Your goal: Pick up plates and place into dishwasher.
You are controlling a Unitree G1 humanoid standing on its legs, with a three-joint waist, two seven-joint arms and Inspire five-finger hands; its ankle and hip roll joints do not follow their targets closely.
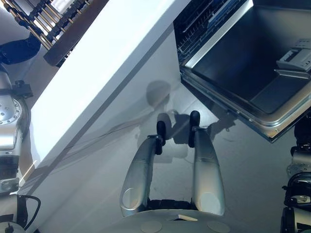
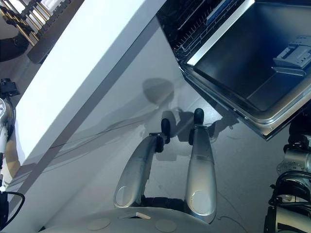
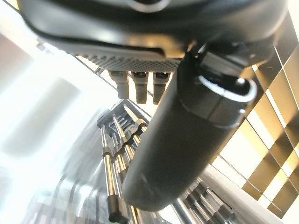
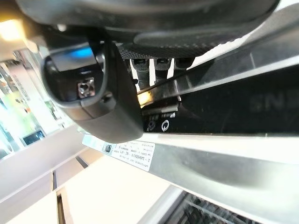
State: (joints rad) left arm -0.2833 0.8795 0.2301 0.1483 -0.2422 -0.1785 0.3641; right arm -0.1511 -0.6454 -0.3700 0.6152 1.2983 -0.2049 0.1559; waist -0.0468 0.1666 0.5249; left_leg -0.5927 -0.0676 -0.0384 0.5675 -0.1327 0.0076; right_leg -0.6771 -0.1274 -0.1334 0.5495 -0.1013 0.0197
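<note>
The dishwasher stands open at the upper right, its steel door (image 1: 252,68) folded down and a dark wire rack (image 1: 197,22) inside. My left hand (image 3: 187,140) hangs with thumb and fingers (image 3: 140,84) relaxed and holds nothing; past it are the metal rods of a rack (image 3: 112,154). My right hand (image 4: 107,107) is open and holds nothing, touching the steel edge of the dishwasher door (image 4: 224,163).
A long white counter (image 1: 97,73) runs diagonally across the left side, next to the dishwasher. A rack of metal bars (image 1: 34,22) stands on a dark board at the upper left. Pale floor lies between counter and door.
</note>
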